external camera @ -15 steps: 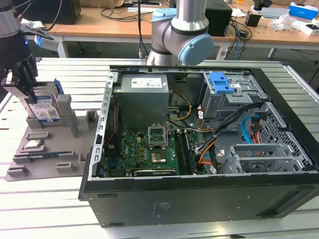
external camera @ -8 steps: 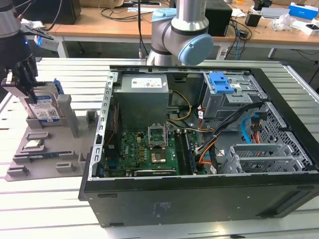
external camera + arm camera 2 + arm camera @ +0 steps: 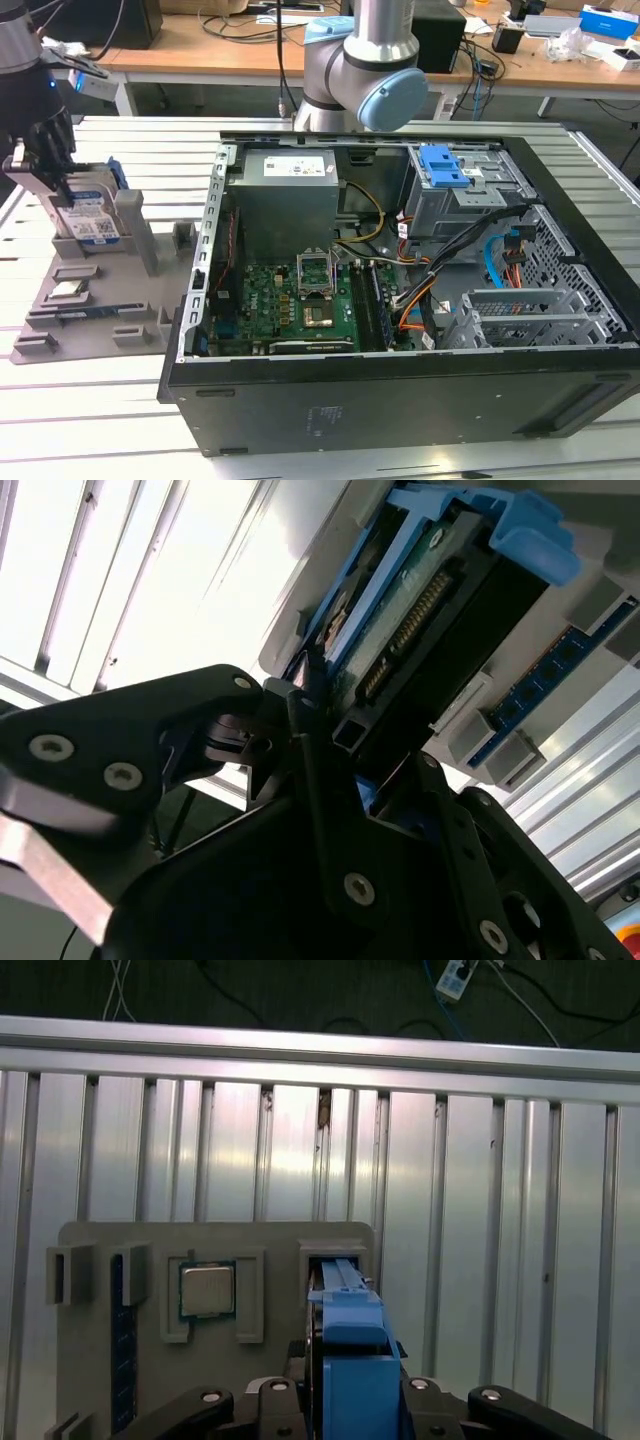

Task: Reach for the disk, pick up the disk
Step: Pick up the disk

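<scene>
Exterior view: gripper (image 3: 63, 188) down astride disk (image 3: 90, 220)

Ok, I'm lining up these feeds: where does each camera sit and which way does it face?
Exterior view: off the arm, above the computer case, facing across it toward the arm's base; the arm and, at the exterior view's left, the pincer show.
First wrist view: on the arm, facing down past the pincer onto the disk, grey holder and slatted table.
Second wrist view: on the arm, close along the pincer's black links at the disk's connector edge.
All three share the pincer at the disk.
</scene>
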Robot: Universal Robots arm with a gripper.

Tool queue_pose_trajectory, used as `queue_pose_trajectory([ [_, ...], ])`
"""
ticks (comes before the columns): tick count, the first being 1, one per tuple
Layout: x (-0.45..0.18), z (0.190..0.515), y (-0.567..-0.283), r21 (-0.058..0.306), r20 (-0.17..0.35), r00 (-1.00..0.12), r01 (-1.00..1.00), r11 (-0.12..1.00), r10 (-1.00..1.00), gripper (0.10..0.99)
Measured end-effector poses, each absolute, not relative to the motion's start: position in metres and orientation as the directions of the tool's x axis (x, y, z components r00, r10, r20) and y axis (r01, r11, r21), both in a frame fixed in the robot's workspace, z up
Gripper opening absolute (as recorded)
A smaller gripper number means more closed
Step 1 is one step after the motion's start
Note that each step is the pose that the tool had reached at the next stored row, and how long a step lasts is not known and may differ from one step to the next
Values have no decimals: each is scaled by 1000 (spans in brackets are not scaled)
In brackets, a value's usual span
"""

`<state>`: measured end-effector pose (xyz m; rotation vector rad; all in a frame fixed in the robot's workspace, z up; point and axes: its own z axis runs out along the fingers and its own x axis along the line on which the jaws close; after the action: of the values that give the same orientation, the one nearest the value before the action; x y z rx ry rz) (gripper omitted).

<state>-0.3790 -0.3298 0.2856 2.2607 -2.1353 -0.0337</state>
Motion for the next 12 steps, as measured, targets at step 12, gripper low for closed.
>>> queue_pose_trajectory([
  [12, -379, 303, -330, 38, 6, 57, -998, -57, -998, 365],
])
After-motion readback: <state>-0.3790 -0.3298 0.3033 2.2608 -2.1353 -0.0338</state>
